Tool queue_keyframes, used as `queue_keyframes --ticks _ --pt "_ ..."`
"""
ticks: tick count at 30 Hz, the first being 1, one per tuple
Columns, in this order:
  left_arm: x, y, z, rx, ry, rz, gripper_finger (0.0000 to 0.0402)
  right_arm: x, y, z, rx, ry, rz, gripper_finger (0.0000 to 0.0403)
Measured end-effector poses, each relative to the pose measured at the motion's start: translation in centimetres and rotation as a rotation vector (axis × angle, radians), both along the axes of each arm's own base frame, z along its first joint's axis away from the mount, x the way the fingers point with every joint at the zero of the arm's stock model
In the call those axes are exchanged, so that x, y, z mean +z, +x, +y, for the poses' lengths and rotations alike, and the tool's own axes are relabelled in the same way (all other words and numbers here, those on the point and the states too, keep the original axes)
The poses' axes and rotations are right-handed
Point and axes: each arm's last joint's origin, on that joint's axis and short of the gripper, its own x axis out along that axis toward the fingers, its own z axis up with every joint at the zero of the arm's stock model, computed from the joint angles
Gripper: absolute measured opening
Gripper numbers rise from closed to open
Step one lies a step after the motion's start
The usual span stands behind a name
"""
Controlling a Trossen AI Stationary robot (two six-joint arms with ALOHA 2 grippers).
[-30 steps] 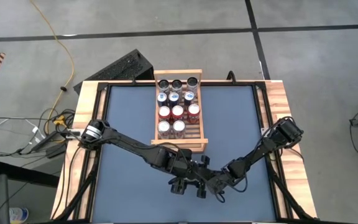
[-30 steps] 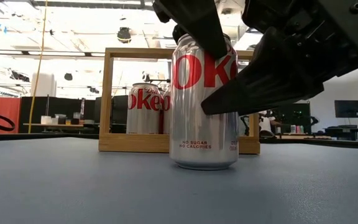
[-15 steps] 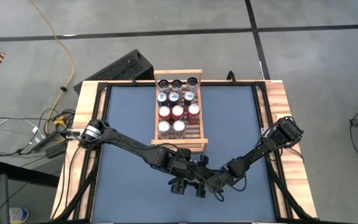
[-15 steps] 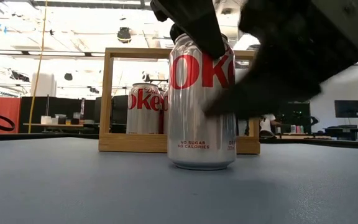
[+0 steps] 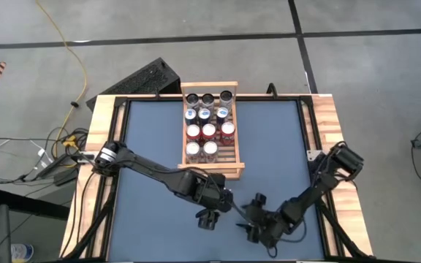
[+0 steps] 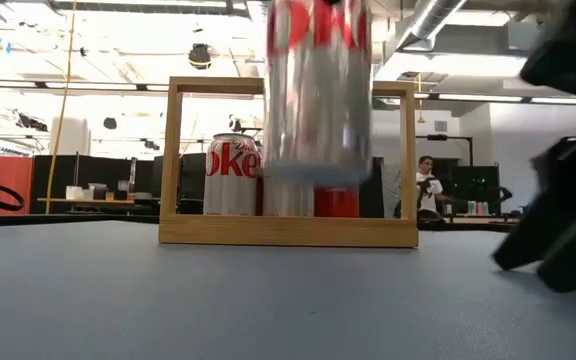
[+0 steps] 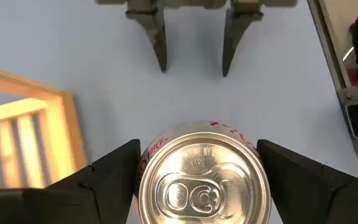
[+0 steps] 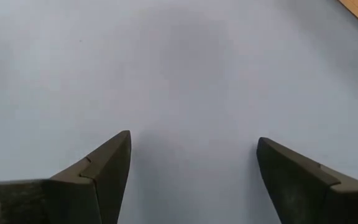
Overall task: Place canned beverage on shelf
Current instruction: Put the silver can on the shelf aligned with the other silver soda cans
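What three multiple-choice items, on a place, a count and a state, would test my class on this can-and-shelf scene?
1. Where is the right gripper? A on the floor; B over bare table; C inside a box.
2. How many cans stand in the row of the shelf nearest the arms? A two; B three; C none.
3. The silver can is: A lying flat; B standing on the table; C held clear of the table by the fingers of the left gripper.
Key: 1 B, its wrist view shows only table between open fingers; 2 A, the high view shows two tops there; 3 C, the low view shows air under it.
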Motion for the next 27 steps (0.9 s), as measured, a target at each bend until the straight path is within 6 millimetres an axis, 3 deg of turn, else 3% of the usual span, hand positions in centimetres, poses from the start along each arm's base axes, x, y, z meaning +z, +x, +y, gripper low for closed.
queue_keyframes --ticks 6,15,27 --pt "4.9 0.0 0.6 -0.013 0.025 -0.086 0.0289 -0.1 -1.2 0.9 -0.040 0.021 -0.021 0.0317" --pt "12.7 -0.9 3.9 0.021 0.163 -0.269 0.0289 -0.1 -1.0 0.7 -0.051 0.022 -0.022 0.0317" --pt "13.4 0.2 12.1 0.089 0.300 -0.281 0.0289 -0.2 -0.7 0.3 -0.062 0.008 -0.015 0.0317"
